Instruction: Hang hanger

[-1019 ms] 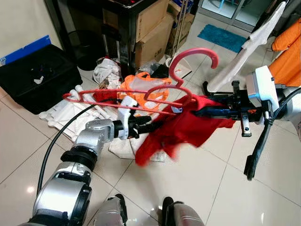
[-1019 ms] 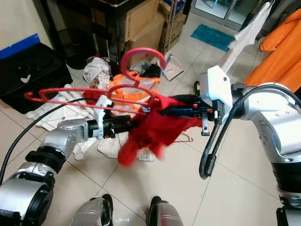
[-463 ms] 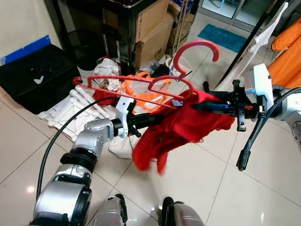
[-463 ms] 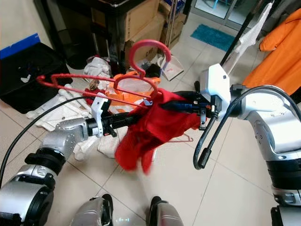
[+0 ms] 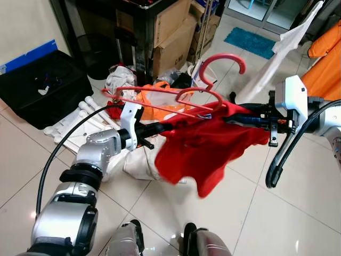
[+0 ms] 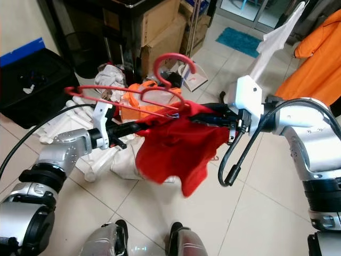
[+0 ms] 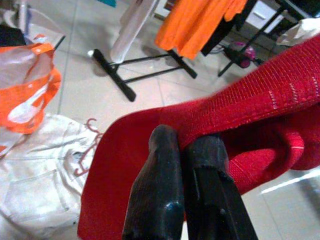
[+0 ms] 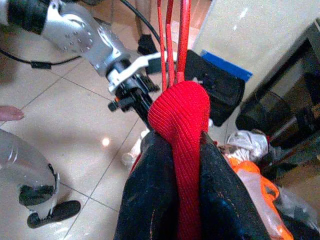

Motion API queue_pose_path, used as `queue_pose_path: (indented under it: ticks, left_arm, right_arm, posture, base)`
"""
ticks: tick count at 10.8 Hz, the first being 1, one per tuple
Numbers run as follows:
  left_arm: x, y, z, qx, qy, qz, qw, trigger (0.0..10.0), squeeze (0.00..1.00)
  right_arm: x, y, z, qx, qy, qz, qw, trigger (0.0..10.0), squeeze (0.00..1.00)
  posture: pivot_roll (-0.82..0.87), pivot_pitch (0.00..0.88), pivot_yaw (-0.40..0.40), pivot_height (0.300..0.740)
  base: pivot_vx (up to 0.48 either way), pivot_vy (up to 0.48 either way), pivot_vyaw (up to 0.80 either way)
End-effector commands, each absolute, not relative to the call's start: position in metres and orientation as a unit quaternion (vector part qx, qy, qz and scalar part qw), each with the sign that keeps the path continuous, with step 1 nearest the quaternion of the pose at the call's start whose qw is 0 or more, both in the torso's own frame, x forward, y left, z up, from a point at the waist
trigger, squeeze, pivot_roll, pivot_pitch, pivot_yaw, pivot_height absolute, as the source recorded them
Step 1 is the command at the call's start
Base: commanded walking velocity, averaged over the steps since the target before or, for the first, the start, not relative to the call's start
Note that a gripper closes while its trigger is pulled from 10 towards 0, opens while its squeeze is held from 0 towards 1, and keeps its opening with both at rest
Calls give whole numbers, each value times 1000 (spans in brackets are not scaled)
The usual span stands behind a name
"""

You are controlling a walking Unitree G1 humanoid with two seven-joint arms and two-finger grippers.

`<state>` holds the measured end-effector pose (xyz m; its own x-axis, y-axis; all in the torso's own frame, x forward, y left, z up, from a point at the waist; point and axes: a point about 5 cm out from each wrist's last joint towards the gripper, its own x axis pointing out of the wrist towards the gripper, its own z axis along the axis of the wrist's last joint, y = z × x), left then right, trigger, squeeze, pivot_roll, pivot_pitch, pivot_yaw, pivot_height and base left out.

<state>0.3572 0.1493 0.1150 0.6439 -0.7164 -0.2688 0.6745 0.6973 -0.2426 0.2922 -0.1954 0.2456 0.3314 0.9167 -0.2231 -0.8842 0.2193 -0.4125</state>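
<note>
A red hanger (image 5: pixel 176 98) with a curled hook (image 5: pixel 224 61) is held at chest height over the tiled floor, lying nearly flat. A red garment (image 5: pixel 205 149) is draped on its right end and sags below it. My left gripper (image 5: pixel 161 128) reaches in from the left and is shut on the garment's edge; in the left wrist view its fingers (image 7: pixel 165 165) press together at the cloth. My right gripper (image 5: pixel 230 116) comes from the right, shut on a fold of the red garment (image 8: pixel 181 115) where the hanger's wires (image 8: pixel 172 45) come out.
On the floor ahead lie a pile of white cloths (image 5: pixel 85 120) and an orange bag (image 5: pixel 154 98). A black case (image 5: pixel 45 85) sits at the left and cardboard boxes (image 5: pixel 173 32) behind. A rack with orange clothes (image 5: pixel 327 58) and a white garment (image 5: pixel 282 50) stands at the right.
My left gripper has drawn back to the left, stretching the red garment wider. The cloth now hangs lower and further right. The hanger's far end has shifted right.
</note>
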Motion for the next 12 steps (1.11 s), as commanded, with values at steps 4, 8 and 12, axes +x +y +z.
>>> queue_pose_path:
  ticks: [4, 8, 12]
  left_arm:
    - [357, 196, 115, -41, 196, -291, 935, 0, 0]
    - [353, 227, 112, -19, 213, -229, 950, 0, 0]
    - [348, 255, 105, 1, 236, -164, 958, 0, 0]
  right_arm:
    - [306, -219, 243, -383, -32, 481, 788, 0, 0]
    - [330, -243, 277, -489, -114, 304, 810, 0, 0]
    - [325, -269, 279, -516, -99, 306, 794, 0, 0]
  posture:
    - [-156, 165, -57, 740]
    - [-147, 150, -61, 740]
    - [-152, 160, -61, 740]
  base:
    - [0, 0, 0]
    - [0, 0, 0]
    - [0, 0, 0]
